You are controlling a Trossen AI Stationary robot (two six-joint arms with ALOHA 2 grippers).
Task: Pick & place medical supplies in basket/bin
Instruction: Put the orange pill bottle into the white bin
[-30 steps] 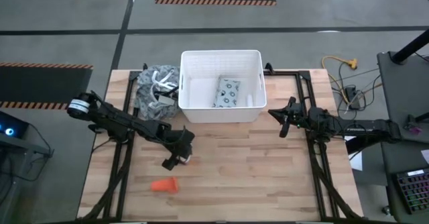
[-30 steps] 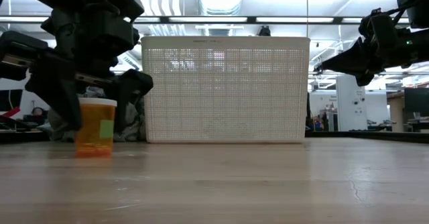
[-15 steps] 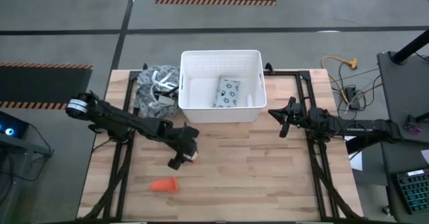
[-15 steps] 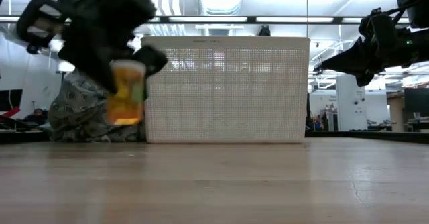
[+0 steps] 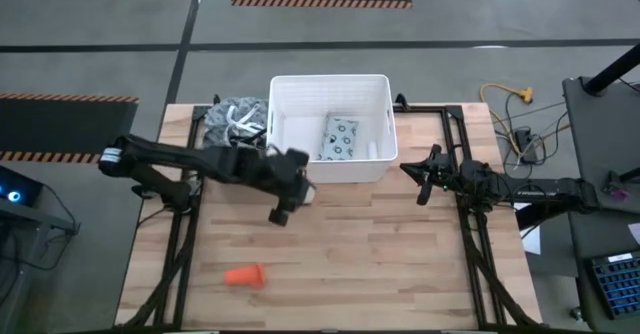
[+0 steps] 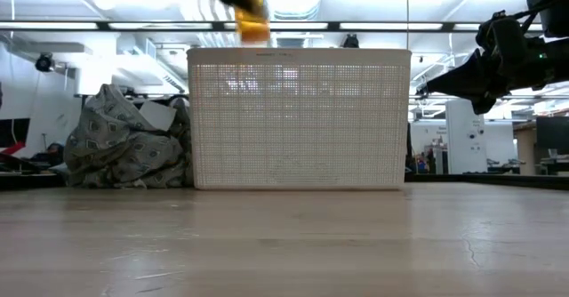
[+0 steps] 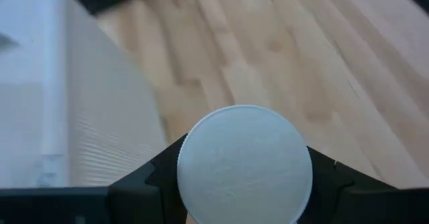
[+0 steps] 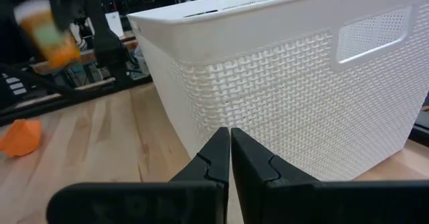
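My left gripper point(image 5: 293, 191) is shut on the white-capped orange vial point(image 6: 252, 20), in the air just in front of the near-left corner of the white ribbed tub point(image 5: 330, 129). The vial is level with the tub's rim. The vial also shows in the right wrist view point(image 8: 51, 28). A pale packet with ring marks point(image 5: 342, 139) lies in the tub. An orange piece point(image 5: 245, 275) lies on the table near the front. My right gripper point(image 5: 424, 180) is shut and empty, right of the tub. My left gripper pinches the vial between its two fingers point(image 7: 149, 178), one on each side just under the white cap point(image 7: 244, 162). The cap's flat top faces the wrist camera. The vial is lifted clear of the table, at the height of the tub's rim.
A grey and white heap of cloth and cords point(image 5: 228, 132) lies against the tub's left wall. Bare wood lies between the tub and the near edge. The orange piece also shows in the right wrist view point(image 8: 20, 137).
My left gripper has lifted the vial off the table. It has carried the vial up, toward the far edge and the right, to the tub's near-left corner. The vial has gone from standing on the wood to rim height. The right arm has kept still.
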